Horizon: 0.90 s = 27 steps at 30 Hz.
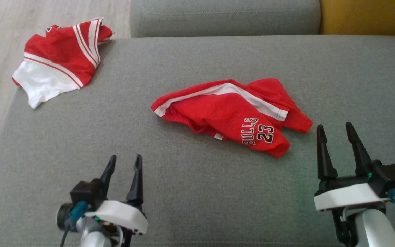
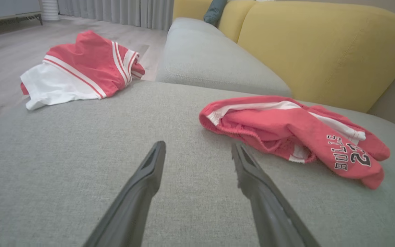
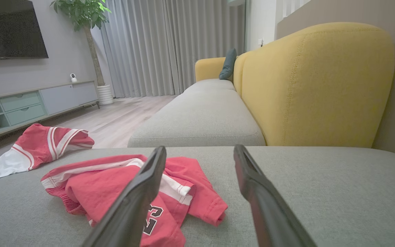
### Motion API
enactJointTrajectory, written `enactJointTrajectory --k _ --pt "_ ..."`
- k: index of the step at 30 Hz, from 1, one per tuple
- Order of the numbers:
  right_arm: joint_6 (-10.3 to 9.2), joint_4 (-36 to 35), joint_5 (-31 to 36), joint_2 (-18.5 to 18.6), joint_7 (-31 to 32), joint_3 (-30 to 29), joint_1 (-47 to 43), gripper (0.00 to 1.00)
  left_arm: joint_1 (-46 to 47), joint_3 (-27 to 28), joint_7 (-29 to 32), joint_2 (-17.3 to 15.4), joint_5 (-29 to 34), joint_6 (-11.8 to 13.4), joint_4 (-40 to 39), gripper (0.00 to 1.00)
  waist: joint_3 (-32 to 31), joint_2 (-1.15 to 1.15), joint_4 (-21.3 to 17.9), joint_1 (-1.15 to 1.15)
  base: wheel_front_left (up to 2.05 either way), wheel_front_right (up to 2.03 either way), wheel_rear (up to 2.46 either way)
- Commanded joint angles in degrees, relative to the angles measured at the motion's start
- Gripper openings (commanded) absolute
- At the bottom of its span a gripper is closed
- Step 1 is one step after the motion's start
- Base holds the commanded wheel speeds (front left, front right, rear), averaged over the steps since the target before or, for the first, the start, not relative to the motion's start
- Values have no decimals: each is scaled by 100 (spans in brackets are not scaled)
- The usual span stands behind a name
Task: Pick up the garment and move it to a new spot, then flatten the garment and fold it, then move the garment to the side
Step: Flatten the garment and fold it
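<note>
With left pincer [image 1: 125, 157] and right pincer [image 1: 334, 125] wide and empty and shorts [image 1: 231, 115] bunched mid-seat on the sofa [image 1: 197, 195], a shallow pinch may catch one layer and drag, not lift.

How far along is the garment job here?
Nothing looks done: the red shorts lie crumpled on the grey cushion. In hand: nothing; the left gripper and right gripper are open, empty, short of the shorts. Left: pick up, move, flatten, fold, set aside.

Red shorts [image 3: 91, 187] partly behind jaws
</note>
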<state>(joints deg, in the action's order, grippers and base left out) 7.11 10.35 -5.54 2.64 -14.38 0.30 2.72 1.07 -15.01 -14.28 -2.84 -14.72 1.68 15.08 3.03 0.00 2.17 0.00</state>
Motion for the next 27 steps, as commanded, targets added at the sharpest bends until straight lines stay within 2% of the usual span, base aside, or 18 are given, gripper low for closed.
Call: enactJointTrajectory --k 1,11,21,27 --pt "37 -165 -31 24 -62 182 171 100 442 100 -36 -4 -33 -48 -117 100 54 0 -26 0 0 0 0" --pt "37 -147 -35 24 -62 441 410 100 1550 -168 251 -4 -780 -95 742 100 590 0 -324 0 0 0 0" --pt "37 -131 -48 24 -62 589 670 100 2509 -129 179 -4 -1521 -94 1669 100 1120 0 -648 0 0 0 0" --pt "37 -134 -60 24 -62 622 744 100 2788 -155 85 -4 -1696 -85 2000 100 1262 0 -746 0 0 0 0"
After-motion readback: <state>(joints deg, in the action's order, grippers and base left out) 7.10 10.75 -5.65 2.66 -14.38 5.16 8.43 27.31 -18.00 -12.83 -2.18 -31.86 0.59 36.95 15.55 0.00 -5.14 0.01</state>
